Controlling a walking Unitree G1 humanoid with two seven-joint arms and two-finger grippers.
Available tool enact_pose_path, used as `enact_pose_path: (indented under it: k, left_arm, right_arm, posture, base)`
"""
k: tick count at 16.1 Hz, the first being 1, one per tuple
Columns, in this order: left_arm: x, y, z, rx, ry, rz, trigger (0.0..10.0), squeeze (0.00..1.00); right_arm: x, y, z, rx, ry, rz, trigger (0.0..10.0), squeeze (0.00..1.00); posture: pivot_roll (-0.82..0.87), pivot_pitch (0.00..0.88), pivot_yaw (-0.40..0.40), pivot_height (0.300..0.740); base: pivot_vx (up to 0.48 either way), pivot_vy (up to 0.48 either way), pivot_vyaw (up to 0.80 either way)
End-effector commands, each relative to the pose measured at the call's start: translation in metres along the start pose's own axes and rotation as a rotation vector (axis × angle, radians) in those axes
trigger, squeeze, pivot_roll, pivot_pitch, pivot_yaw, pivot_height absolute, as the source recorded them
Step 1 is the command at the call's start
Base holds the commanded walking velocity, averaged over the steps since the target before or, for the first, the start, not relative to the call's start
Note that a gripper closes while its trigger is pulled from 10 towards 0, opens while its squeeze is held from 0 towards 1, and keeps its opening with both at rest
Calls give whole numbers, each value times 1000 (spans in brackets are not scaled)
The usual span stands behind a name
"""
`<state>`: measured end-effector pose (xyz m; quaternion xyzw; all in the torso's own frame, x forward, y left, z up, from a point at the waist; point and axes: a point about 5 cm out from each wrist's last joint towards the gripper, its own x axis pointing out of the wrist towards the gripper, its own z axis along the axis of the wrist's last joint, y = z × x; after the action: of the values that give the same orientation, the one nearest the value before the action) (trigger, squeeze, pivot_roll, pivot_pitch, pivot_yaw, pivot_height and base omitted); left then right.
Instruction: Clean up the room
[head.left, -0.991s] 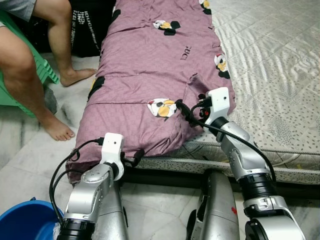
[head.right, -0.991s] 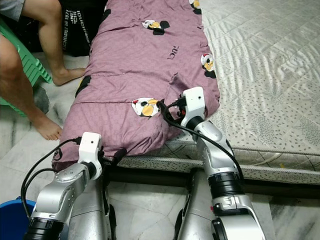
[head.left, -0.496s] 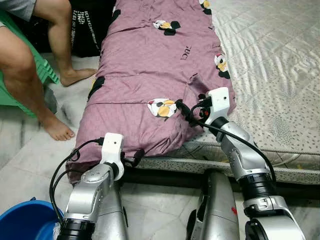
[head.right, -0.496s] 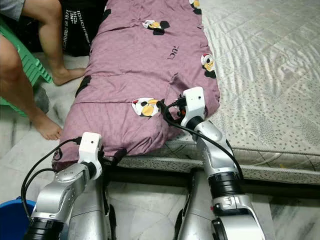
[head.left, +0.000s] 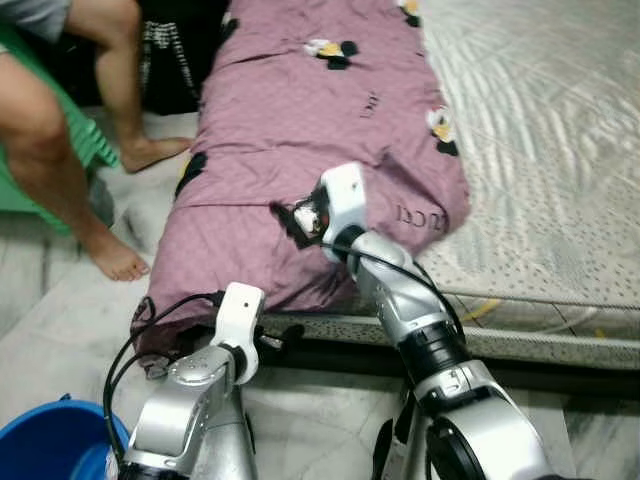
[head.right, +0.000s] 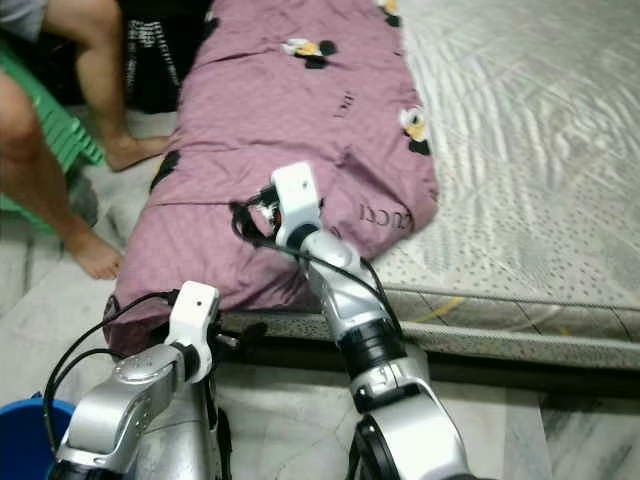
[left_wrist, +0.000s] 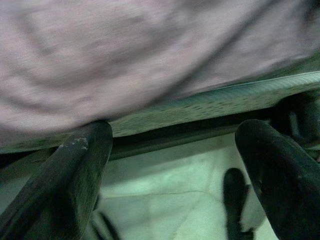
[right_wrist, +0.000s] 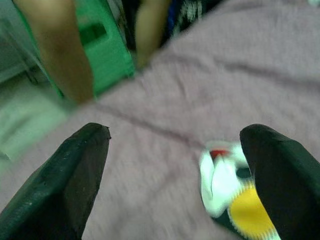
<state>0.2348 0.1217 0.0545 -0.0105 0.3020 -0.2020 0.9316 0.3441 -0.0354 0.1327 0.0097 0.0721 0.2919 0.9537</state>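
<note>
Blanket: a purple blanket (head.left: 300, 150) with cartoon prints lies in a long strip along the left edge of the mattress (head.left: 560, 130), its near end hanging over the mattress edge toward the floor (head.left: 60, 330).
Progress: judged from how it lies, the blanket is already folded into a long strip and lies mostly flat, with some wrinkles; tidying it looks well along, with mainly the near end left to straighten.
Right gripper: the right gripper (head.left: 290, 218) is reached across over the near part of the blanket, close above the cloth. In the right wrist view its fingers (right_wrist: 75, 180) stand wide apart with purple cloth and a cartoon print between them; they grip nothing.
Left gripper: the left gripper (head.left: 283, 335) sits low at the near edge of the mattress, just under the hanging end of the blanket. In the left wrist view its fingers (left_wrist: 70, 180) are spread wide and empty, pointing at the mattress edge and the floor below; whether a finger touches the cloth cannot be told.
Person: bare legs (head.left: 60, 150) of a person seated on a green chair (head.left: 85, 140), left of the blanket.
Bucket: a blue bucket (head.left: 50, 445) stands on the floor by the left arm.
</note>
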Motion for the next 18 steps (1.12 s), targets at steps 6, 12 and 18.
enact_pose_path:
  k: [6,12,18]
  left_arm:
    - [-17,2,0,-25,-5,35,10000,0]
    - [-63,21,-15,-106,-85,329,10000,0]
    - [-95,23,-21,-196,-191,514,10000,0]
  right_arm:
    - [-9,-24,-38,-79,201,-118,10000,0]
    - [-43,-95,-46,4,269,-532,10000,0]
    - [-99,-132,-69,-2,359,-731,10000,0]
  posture:
    - [26,123,-13,506]
    - [49,120,-30,506]
    - [75,127,-53,506]
  base:
    - [0,0,0]
    - [0,0,0]
    - [0,0,0]
